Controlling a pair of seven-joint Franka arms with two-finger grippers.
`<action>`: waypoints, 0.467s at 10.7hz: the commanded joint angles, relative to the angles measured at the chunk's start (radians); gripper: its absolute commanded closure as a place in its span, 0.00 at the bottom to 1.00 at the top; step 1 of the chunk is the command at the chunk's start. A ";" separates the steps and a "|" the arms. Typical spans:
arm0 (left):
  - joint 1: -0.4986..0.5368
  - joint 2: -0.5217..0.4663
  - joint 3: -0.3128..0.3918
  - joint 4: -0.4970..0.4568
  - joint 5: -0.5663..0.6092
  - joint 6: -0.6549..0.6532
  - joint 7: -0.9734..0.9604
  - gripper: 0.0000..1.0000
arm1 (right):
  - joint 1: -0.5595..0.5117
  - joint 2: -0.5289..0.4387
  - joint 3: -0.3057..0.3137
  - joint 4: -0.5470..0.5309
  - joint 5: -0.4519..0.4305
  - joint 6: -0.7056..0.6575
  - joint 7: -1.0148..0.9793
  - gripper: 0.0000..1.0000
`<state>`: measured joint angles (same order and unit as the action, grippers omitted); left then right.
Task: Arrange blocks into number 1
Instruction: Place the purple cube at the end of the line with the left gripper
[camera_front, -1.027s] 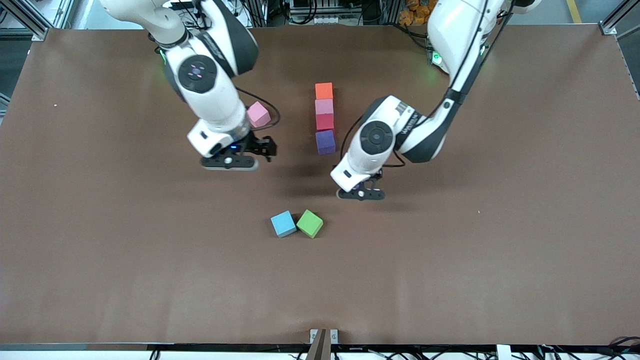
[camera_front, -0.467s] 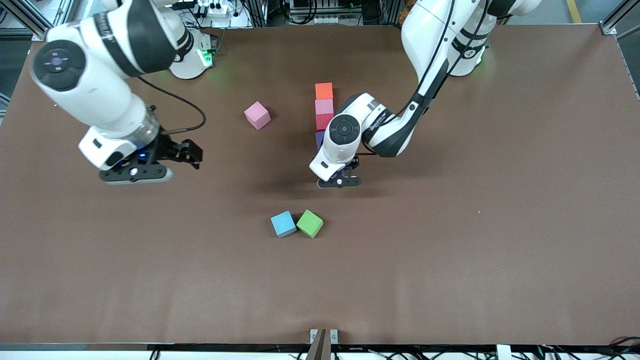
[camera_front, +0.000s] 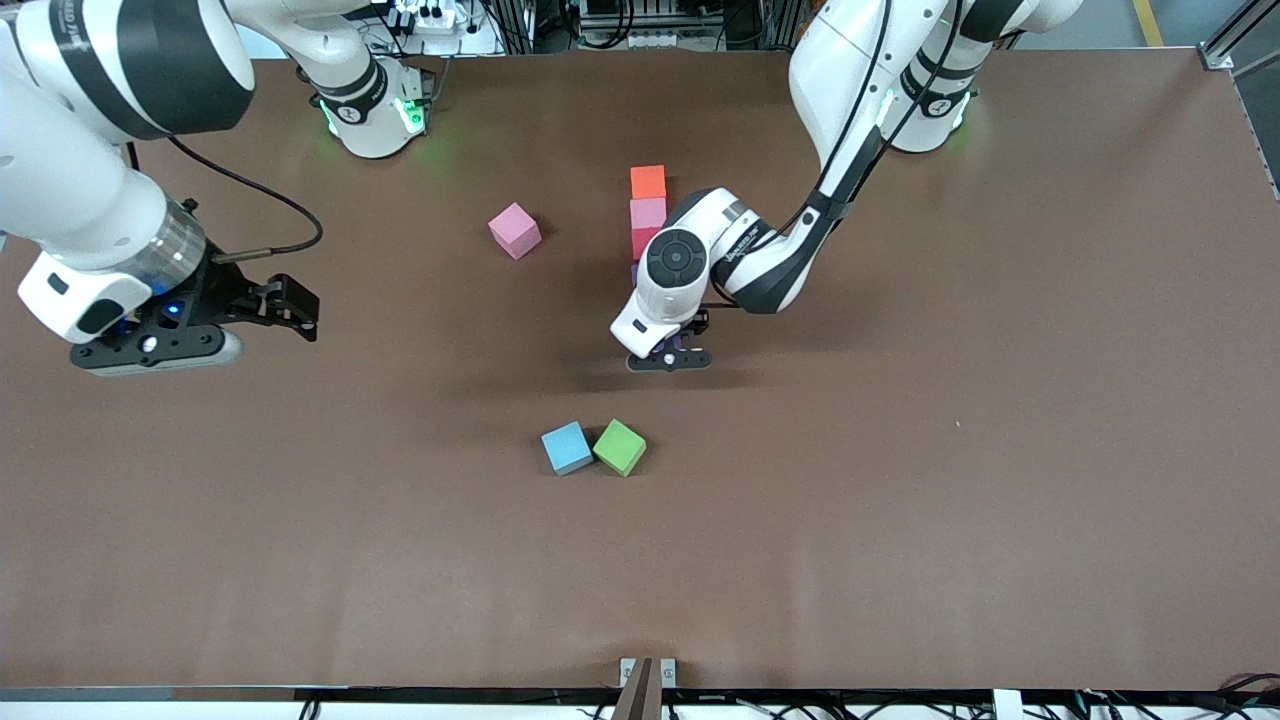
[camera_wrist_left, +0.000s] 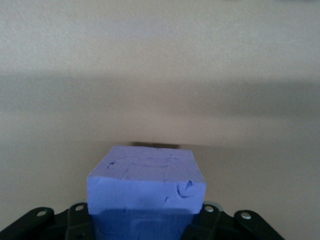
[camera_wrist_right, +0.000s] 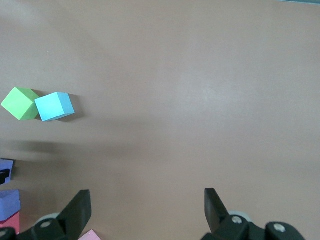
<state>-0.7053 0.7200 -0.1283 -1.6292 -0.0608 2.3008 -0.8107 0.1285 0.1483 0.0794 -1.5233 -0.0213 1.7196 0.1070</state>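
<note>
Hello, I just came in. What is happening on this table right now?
Two robot arms are laying foam blocks in a line. The left hand is shut on a purple block, at the near end of a column of orange, pink and red blocks. The right hand hangs open near its end of the table. Another pink block, a blue block and a green block lie loose.

Brown matte table (camera_front: 900, 520) fills most of front view, soft shadows on surface. Small metal bracket (camera_front: 647, 672) at table edge nearest front camera, mid-width. Aluminium frame rails (camera_front: 1235, 40) at corners by robots' bases. Cables and power strip (camera_front: 430, 15) just off table edge near right arm's base.
</note>
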 joint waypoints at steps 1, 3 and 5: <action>-0.025 0.016 0.007 0.006 -0.022 0.020 -0.022 1.00 | -0.047 0.005 0.010 0.023 -0.011 -0.017 -0.053 0.00; -0.034 0.027 0.007 0.006 -0.022 0.032 -0.034 1.00 | -0.058 -0.010 -0.039 0.028 -0.009 -0.017 -0.142 0.00; -0.043 0.035 0.007 0.006 -0.022 0.037 -0.041 1.00 | -0.064 -0.009 -0.073 0.060 -0.006 -0.052 -0.144 0.00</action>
<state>-0.7323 0.7478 -0.1286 -1.6293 -0.0608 2.3260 -0.8305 0.0788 0.1471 0.0117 -1.4928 -0.0245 1.7057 -0.0183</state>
